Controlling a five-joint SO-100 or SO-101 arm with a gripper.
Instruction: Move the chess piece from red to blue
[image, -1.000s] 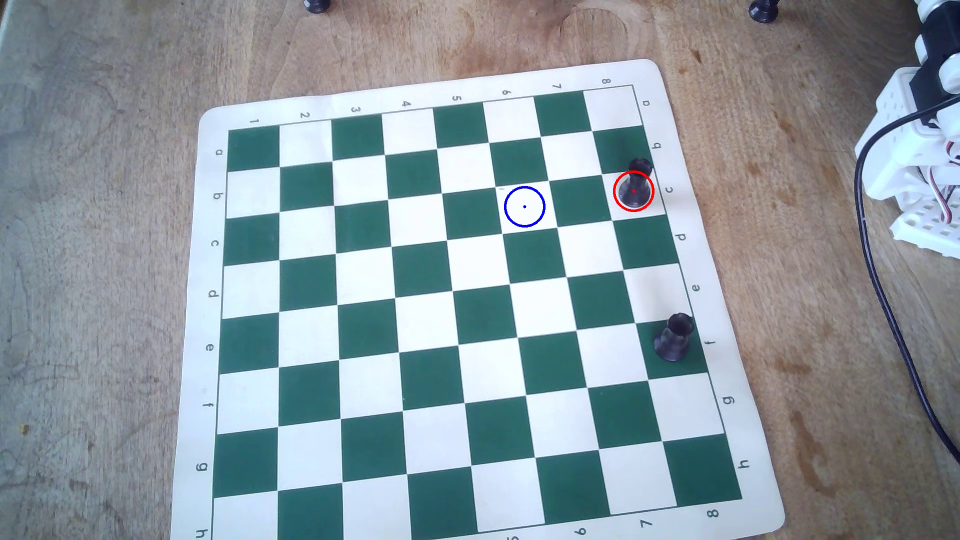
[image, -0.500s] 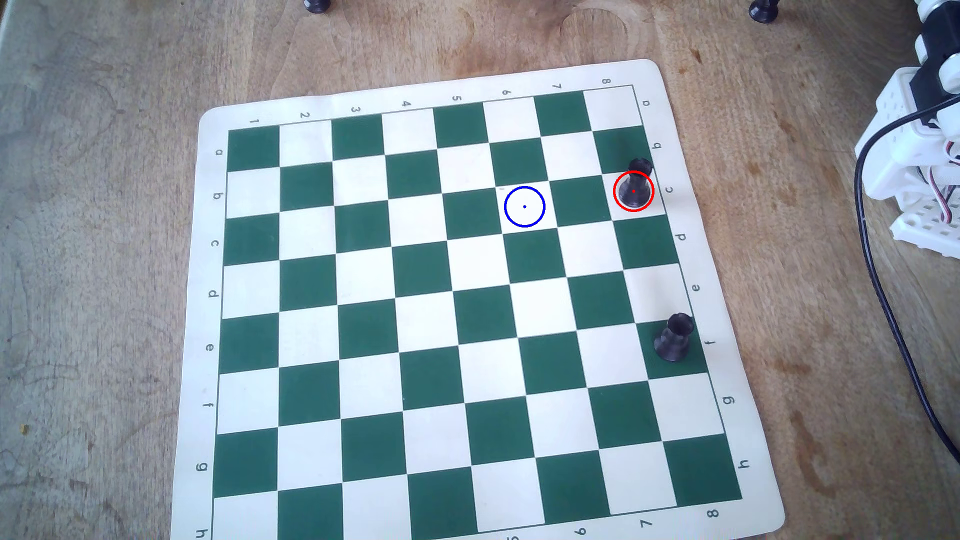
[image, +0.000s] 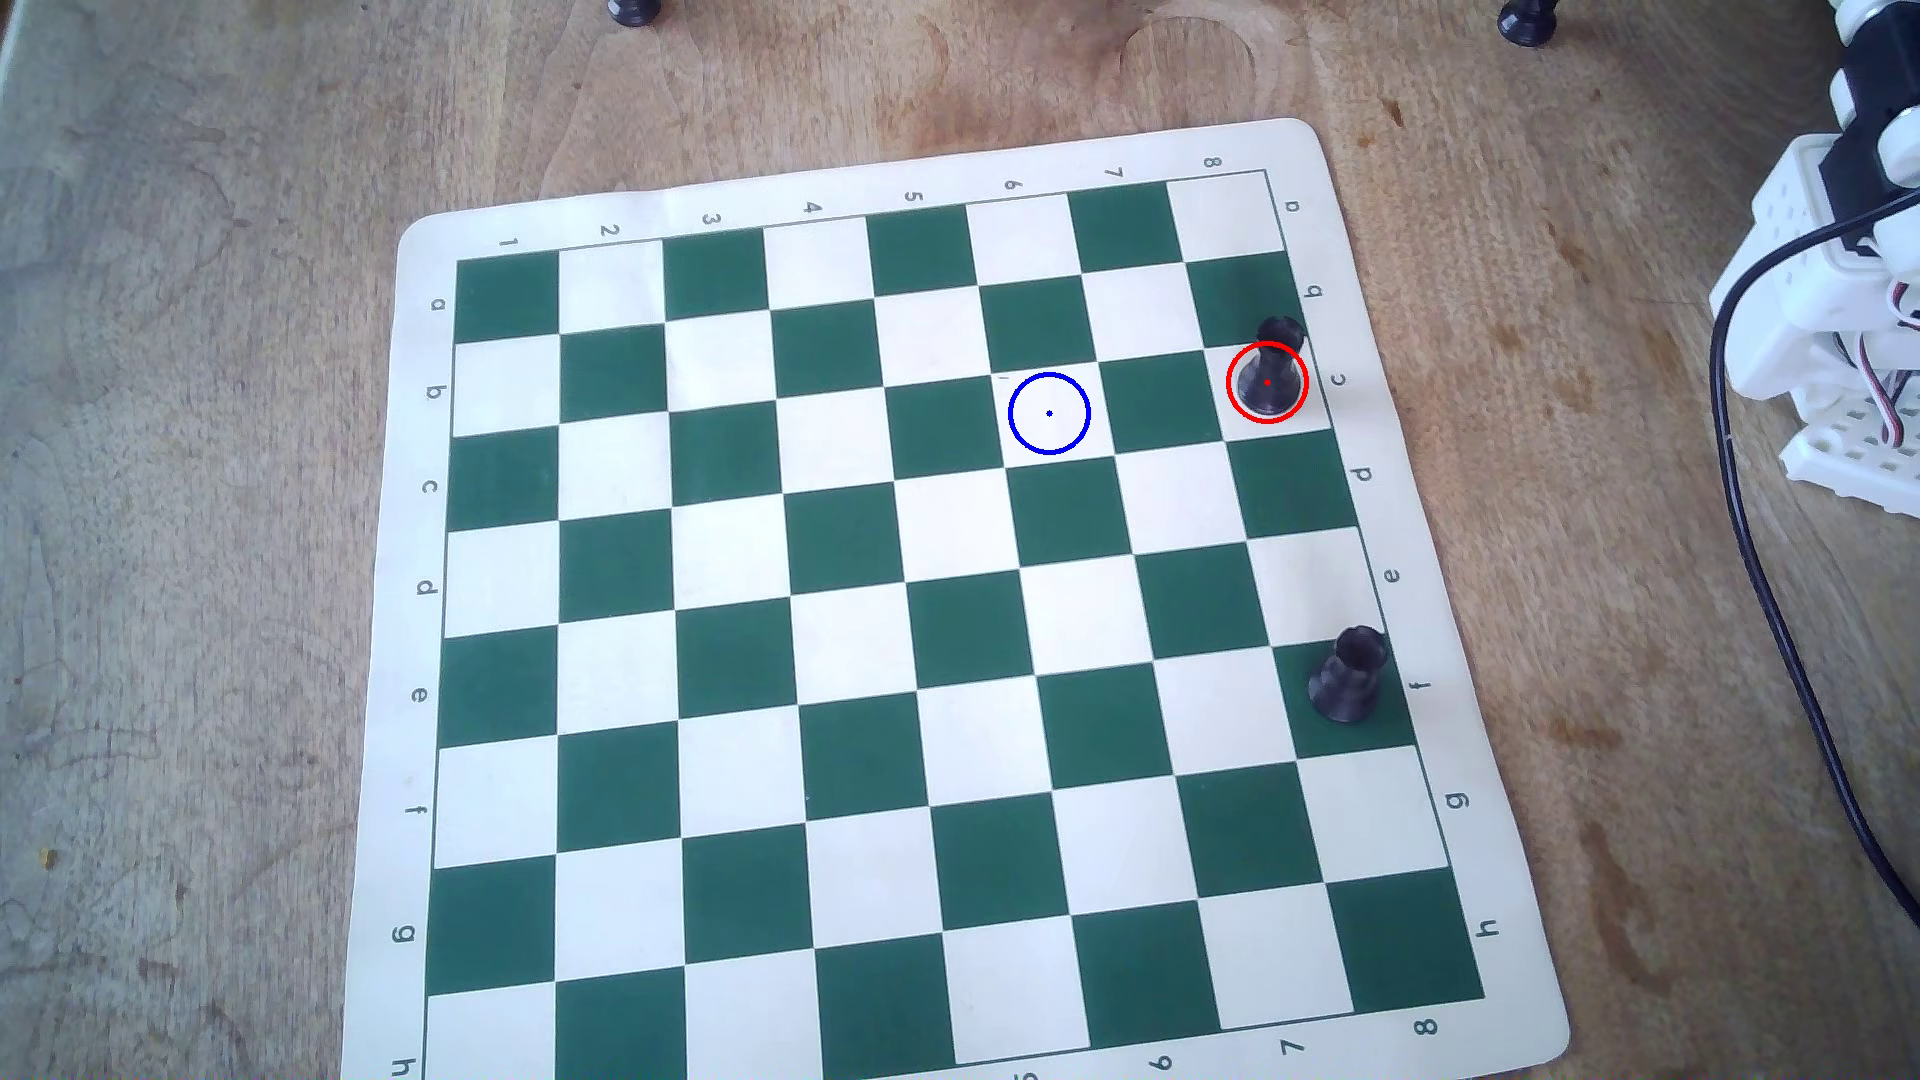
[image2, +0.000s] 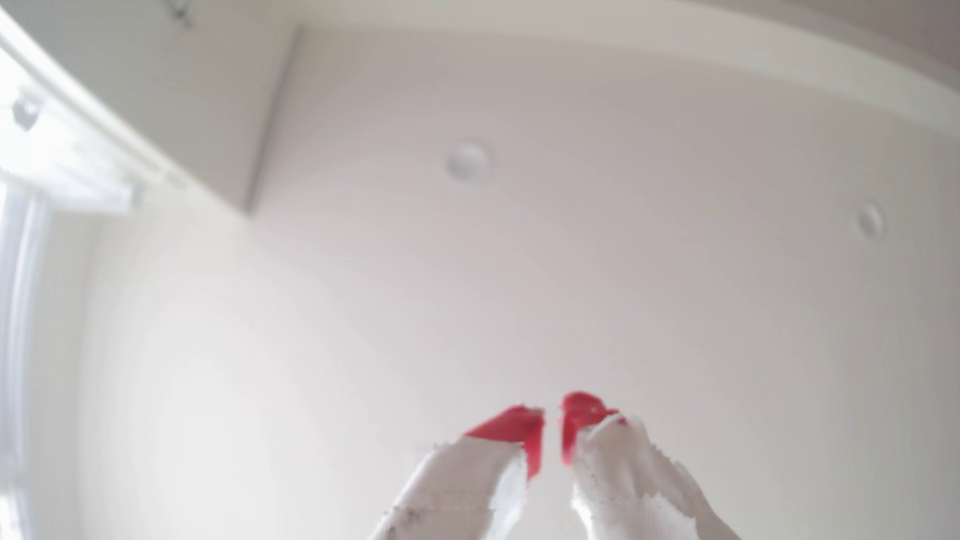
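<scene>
One chess piece (image: 1269, 376) in red (image: 1230, 366) — gripper (image2: 551, 415) nearly closed (empty).

Soft, even daylight overhead; wrist view washed out, blurred, bright window (image2: 21, 311) at left.

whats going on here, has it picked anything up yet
Not yet. The chess piece stands inside the red ring near the board's right edge in the overhead view, and the blue ring two squares left is empty. The arm sits folded off the board. In the wrist view the gripper points at the ceiling, nearly closed, holding nothing.
</scene>
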